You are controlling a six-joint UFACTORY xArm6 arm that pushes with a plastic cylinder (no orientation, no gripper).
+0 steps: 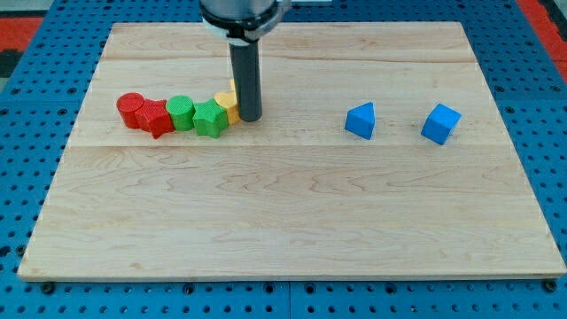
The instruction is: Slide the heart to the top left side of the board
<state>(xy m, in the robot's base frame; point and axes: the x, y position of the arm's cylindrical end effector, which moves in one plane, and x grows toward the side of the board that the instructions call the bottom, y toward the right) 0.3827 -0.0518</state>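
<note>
My tip (249,119) rests on the board (283,221) left of the middle, near the view's top. It touches the right side of a yellow block (226,105). The rod partly hides that block, so I cannot make out its shape. A second bit of yellow (229,88) shows just above it, against the rod. The yellow block ends a curved row running to the view's left: a green star (209,119), a green cylinder (181,112), a red star (157,119) and a red cylinder (130,108). I cannot clearly tell which block is the heart.
Two blue blocks stand apart on the view's right: one with a pointed top (361,120) and a cube (440,123). The wooden board lies on a blue pegboard surface (27,133).
</note>
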